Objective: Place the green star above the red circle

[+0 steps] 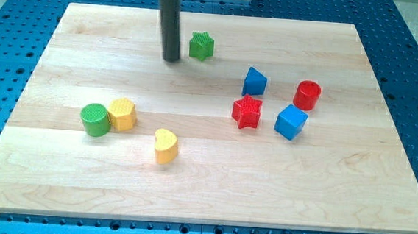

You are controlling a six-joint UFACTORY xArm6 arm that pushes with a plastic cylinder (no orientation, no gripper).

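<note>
My tip (171, 58), a bare rod with no jaws to open or close, stands just left of the green plastic star (201, 46) near the wooden board's (79, 174) top edge, seemingly placed to push it right toward the spot above the red plastic circle (307, 95).

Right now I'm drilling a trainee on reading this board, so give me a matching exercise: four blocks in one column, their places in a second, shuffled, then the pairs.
Blocks:
1. green star
2. red circle
3. yellow heart
4. green cylinder

Places:
A. lowest block in the view
B. farthest toward the view's left, touching the yellow block
C. just right of my tip
D. farthest toward the view's right

Pairs: 1-C, 2-D, 3-A, 4-B
</note>
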